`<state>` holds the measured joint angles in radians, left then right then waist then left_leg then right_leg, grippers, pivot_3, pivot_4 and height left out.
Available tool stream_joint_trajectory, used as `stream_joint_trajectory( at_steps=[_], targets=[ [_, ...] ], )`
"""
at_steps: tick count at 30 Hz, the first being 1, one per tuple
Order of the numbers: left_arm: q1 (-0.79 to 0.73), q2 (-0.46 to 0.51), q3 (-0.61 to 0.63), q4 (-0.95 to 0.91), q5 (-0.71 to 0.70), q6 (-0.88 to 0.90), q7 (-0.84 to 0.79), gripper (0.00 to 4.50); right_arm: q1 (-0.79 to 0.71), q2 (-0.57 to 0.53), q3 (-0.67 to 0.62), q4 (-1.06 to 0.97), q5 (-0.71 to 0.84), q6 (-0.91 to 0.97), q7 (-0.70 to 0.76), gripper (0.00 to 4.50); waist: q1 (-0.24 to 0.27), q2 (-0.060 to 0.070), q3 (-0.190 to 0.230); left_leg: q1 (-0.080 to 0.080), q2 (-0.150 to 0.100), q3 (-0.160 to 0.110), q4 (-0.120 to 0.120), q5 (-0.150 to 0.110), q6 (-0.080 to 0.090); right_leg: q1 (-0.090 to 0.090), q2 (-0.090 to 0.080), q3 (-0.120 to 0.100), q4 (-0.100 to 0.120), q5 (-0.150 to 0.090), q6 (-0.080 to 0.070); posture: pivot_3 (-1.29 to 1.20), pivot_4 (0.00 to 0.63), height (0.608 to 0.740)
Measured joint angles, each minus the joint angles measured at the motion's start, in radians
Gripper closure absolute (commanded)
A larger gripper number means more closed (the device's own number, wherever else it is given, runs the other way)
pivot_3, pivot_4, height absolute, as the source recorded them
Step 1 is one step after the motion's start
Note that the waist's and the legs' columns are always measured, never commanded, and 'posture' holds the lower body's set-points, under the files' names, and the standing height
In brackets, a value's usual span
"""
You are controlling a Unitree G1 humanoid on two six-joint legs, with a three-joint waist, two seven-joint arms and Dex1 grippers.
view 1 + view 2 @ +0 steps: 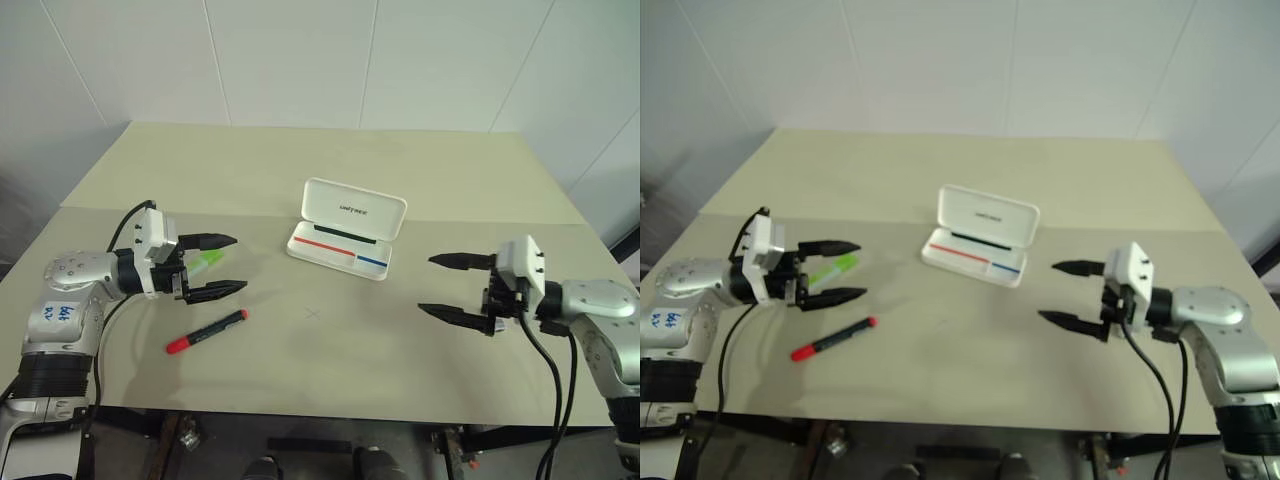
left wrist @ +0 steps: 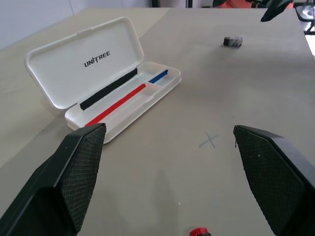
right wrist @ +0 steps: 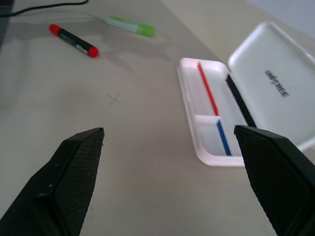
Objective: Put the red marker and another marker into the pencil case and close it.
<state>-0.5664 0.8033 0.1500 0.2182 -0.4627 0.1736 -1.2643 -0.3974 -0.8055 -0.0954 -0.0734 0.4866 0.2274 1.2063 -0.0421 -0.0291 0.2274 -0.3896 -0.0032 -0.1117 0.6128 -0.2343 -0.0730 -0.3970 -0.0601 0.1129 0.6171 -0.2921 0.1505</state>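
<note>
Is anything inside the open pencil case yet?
No markers. The pencil case lies open; its tray holds only a red, a blue and a black stripe. The red marker and green marker lie on the table.

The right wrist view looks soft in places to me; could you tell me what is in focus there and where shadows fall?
Right wrist view: the claw fingers are fairly sharp, the pencil case blurred, and faint shadows lie beside the red marker. Left eye view: lighting is even, with soft shadows under the left claw.
</note>
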Motion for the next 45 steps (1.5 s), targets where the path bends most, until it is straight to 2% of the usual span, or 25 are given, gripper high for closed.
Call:
stream_joint_trajectory(
  at_steps=[7,10,13,27,36,45],
  targets=[
    [-0.022,0.035,-0.004,0.042,0.033,-0.035,-0.028,0.05,-0.168,0.038,0.134,0.079,-0.09,-0.002,0.027,0.0,-0.01,0.0,0.0,-0.001,0.0,0.0,0.0,0.0,0.0,-0.001,0.0,0.0,0.0,0.0,0.0,0.0,0.15,0.74],
    [-0.061,0.035,-0.012,0.074,0.041,-0.049,-0.04,0.0,-0.209,0.065,0.174,0.123,-0.118,-0.017,0.052,0.66,-0.01,0.0,0.0,-0.001,0.0,0.0,0.0,0.0,0.0,-0.001,0.0,-0.001,0.0,0.0,0.0,0.0,0.15,0.74],
    [-0.088,0.029,-0.015,0.107,0.057,-0.07,-0.038,0.0,-0.23,0.096,0.21,0.178,-0.151,-0.046,0.065,1.69,-0.011,0.0,0.0,-0.001,0.0,0.0,0.0,0.0,0.0,-0.002,0.0,-0.001,0.0,0.0,0.0,0.0,0.15,0.74],
    [-0.091,-0.003,-0.037,0.107,0.076,-0.087,-0.024,0.0,-0.478,0.234,0.365,0.563,-0.395,-0.187,0.069,1.69,-0.018,0.0,0.0,-0.006,0.0,0.0,0.0,0.002,-0.002,-0.013,0.001,0.0,0.01,-0.001,-0.002,0.0,0.15,0.74],
    [-0.085,0.013,-0.033,0.109,0.084,-0.094,-0.017,0.0,-0.596,0.281,0.374,0.773,-0.481,-0.273,0.077,1.69,-0.021,0.0,0.0,-0.009,0.0,0.0,0.0,0.002,-0.003,-0.016,0.001,0.0,0.011,-0.001,-0.001,0.0,0.15,0.74],
    [-0.064,0.017,-0.03,0.107,0.084,-0.096,-0.002,0.0,-0.633,0.286,0.38,0.883,-0.548,-0.305,0.089,1.69,-0.023,0.0,0.0,-0.009,0.0,0.0,0.0,0.002,-0.003,-0.016,0.001,0.0,0.011,-0.001,-0.001,0.0,0.15,0.74]
  ],
)
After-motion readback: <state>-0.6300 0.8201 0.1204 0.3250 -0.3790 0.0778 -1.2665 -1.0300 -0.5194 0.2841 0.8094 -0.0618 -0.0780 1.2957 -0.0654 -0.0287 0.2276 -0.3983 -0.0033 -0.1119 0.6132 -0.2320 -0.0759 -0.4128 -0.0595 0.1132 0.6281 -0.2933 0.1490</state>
